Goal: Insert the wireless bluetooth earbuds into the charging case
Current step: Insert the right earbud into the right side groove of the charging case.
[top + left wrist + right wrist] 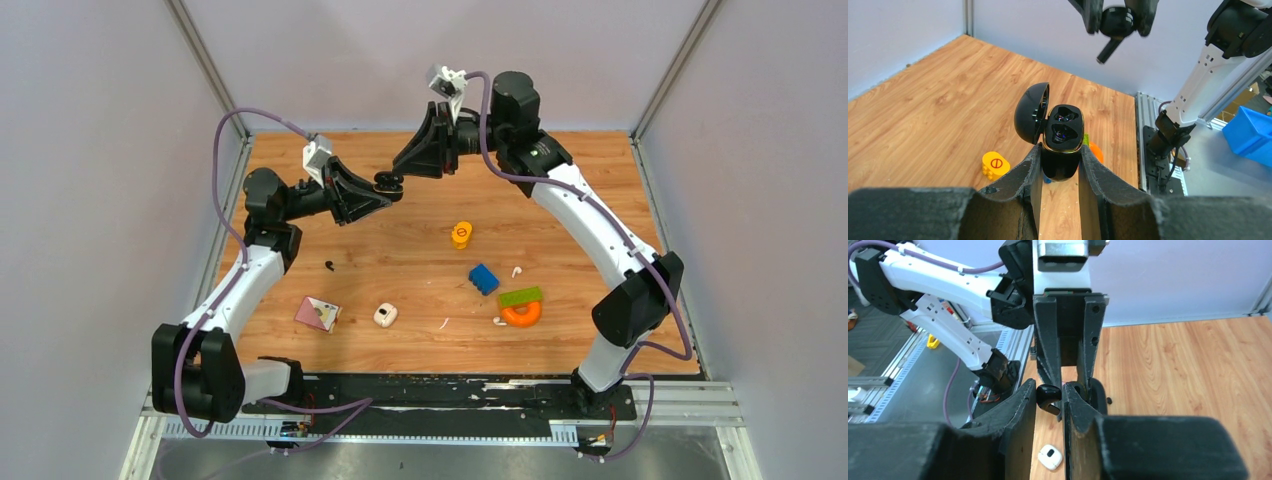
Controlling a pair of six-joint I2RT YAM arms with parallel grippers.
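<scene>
Two empty wells show in the open black case point(1062, 142), gripped in my L jaws, lid swung left. R jaws pinch a black earbud point(1114, 25) close by, not touching. White case point(385, 316) lies on surface point(400, 270).

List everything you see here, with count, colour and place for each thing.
charging case: 1, black, open, in left gripper
black earbuds: 2; one in right gripper near the case, one on table, left
white earbuds: 2; one beside blue block, one beside orange ring
white case: 1, table centre
yellow block: 1, mid-table
blue block: 1, right of centre
green block: 1, on orange ring
orange ring: 1, near right
pink block: 1, near left
left gripper: shut on case
right gripper: shut on earbud
</scene>
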